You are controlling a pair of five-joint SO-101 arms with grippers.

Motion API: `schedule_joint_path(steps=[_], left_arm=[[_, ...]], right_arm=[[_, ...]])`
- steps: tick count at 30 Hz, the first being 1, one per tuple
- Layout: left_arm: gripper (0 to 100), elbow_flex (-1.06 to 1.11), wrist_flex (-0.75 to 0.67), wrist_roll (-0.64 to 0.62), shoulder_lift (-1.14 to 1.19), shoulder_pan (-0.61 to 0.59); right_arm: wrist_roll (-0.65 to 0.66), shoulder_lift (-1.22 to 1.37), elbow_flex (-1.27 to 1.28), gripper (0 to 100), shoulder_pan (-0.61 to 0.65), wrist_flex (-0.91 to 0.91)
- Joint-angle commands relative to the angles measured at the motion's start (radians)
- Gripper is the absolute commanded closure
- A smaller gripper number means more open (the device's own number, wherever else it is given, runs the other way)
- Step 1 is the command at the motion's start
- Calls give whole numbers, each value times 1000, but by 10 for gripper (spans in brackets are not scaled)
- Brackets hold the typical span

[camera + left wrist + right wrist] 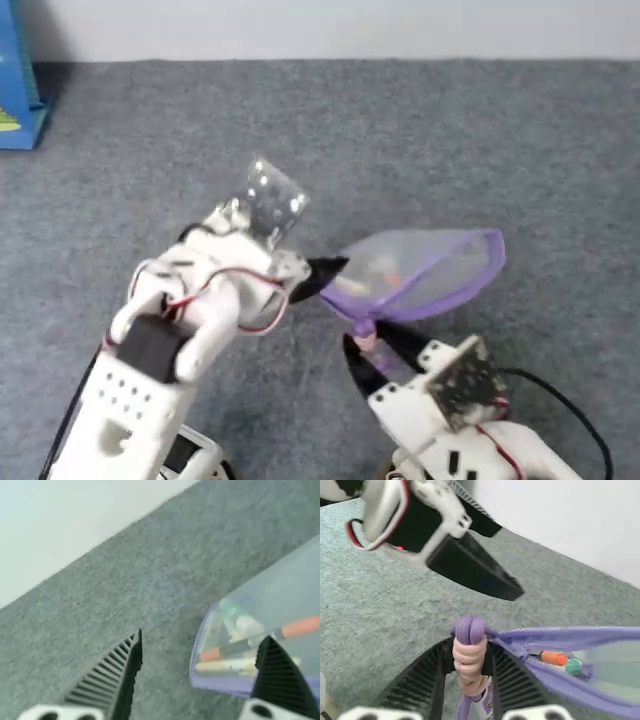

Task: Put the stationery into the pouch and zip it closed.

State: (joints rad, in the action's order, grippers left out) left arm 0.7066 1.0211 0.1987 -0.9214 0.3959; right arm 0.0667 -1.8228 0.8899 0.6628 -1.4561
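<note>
Pouch (pixel 420 270): translucent, frosted grey-white, with purple trim along the zip edge.
Pull cord (pixel 468 662): purple knot over a pale pink band.
Stationery (pixel 235 650) inside showed orange, green, cream and dark grey.
Left gripper (pixel 202 636): black with ridged inner faces, white at the base.
Right gripper (pixel 468 649): same black ridging.
Left arm (pixel 170 330): white, with a black block and red and white wires.
Right arm (pixel 450 430): white, with red and black wires.
Table (pixel 500 140): mottled grey carpet.
Wall (pixel 300 25): off-white.
Box (pixel 15 90): blue, with yellow-green markings.
</note>
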Motion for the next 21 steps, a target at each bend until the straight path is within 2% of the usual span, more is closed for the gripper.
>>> schedule_joint_path(steps=[1,7,15,21], left_arm=[[652,-10,92,84,-138,-3],[652,90,167,183,-319,2],[652,137,256,184,-348,157],[652,119,290,176,-342,221]], right_arm=[[12,7,-130,991,-13,-79],[14,7,-176,991,-16,-114],[6,59,-178,991,-18,-88],[5,68,-180,991,-18,-74]])
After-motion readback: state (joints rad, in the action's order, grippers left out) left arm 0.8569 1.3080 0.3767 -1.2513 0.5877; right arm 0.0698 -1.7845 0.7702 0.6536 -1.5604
